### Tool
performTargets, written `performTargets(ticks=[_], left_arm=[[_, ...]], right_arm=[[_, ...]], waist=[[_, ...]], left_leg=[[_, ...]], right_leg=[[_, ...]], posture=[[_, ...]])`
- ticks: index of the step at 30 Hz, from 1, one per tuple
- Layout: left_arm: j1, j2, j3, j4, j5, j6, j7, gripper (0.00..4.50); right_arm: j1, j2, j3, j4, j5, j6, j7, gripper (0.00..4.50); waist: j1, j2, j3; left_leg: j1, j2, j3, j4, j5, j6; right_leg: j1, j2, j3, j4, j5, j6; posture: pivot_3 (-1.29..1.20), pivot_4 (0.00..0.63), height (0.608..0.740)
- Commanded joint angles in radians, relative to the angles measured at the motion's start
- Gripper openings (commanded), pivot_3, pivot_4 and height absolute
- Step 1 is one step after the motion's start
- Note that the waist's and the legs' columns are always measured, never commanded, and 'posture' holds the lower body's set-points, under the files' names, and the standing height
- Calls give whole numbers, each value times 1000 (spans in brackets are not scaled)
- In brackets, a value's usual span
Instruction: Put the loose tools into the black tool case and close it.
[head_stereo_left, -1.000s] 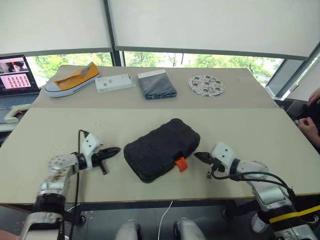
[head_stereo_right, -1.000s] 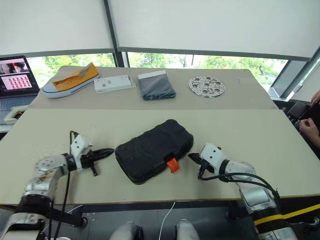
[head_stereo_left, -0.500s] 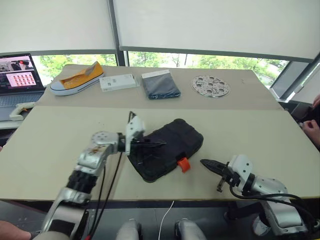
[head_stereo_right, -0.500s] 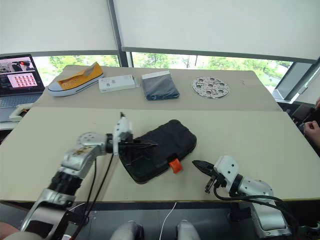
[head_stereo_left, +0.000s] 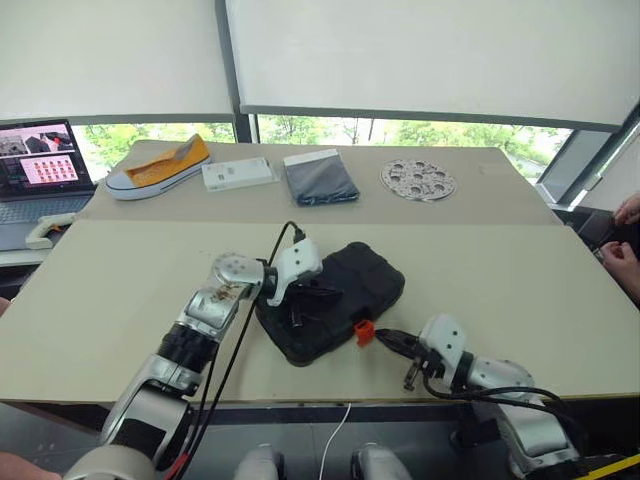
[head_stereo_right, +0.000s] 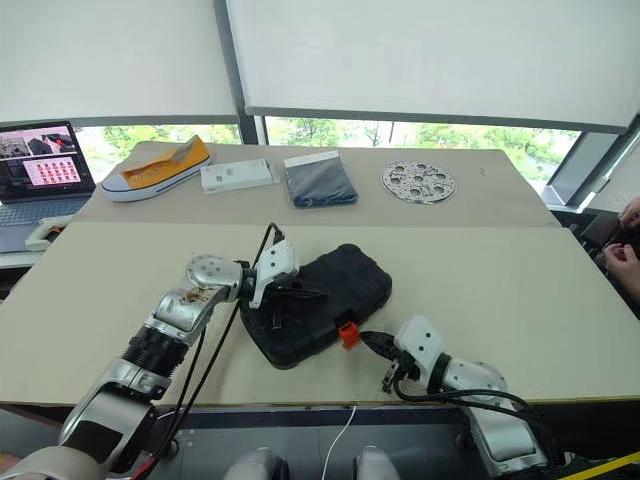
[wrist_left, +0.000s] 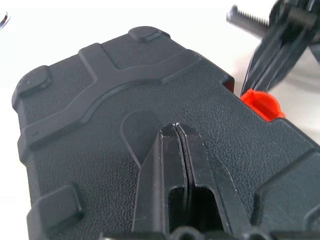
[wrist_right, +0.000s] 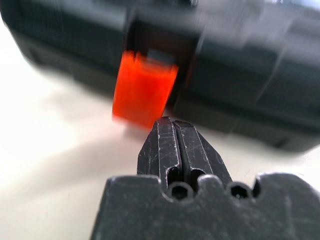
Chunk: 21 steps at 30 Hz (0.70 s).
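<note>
Black tool case (head_stereo_left: 332, 300) lying shut near the counter's (head_stereo_left: 120, 290) front edge, orange latch (head_stereo_left: 364, 331) facing that edge and apparently not yet snapped down. Left gripper (wrist_left: 176, 131), fingers pressed together, set on the lid, likely pinning it closed. Right gripper (wrist_right: 171, 126), fingers likewise together and empty, poised just short of the latch to push it. A second ago, left gripper off the case's left end; now over the lid.

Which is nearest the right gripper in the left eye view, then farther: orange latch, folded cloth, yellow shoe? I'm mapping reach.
1. Orange latch, just ahead of the right gripper.
2. Folded cloth, far table, centre.
3. Yellow shoe, far left.
</note>
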<state>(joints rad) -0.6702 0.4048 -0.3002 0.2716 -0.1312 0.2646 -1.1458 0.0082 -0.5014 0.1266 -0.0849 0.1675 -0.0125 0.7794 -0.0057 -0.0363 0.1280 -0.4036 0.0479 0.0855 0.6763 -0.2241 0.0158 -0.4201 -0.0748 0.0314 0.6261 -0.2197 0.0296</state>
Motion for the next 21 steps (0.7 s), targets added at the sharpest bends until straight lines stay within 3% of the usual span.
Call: performTargets(ticks=[1,13,21], left_arm=[[67,16,-36,47,31,73,7,72],[93,9,-27,-7,26,115,37,72],[98,-2,-37,2,31,113,41,72]], right_arm=[[-21,7,12,7,-16,10,-4,0],[-84,51,81,-21,-2,87,30,0],[-147,81,61,-82,61,122,53,0]], waist=[[-4,0,-1],[-12,-4,-5],[-9,-3,-5]], left_leg=[[0,0,0,0,0,0],[5,2,-1,-3,0,0],[4,1,-1,-5,0,0]], right_leg=[[0,0,0,0,0,0],[1,1,2,1,-1,-1],[0,1,3,0,-1,-2]], posture=[[0,150,740],[0,150,740],[0,150,740]])
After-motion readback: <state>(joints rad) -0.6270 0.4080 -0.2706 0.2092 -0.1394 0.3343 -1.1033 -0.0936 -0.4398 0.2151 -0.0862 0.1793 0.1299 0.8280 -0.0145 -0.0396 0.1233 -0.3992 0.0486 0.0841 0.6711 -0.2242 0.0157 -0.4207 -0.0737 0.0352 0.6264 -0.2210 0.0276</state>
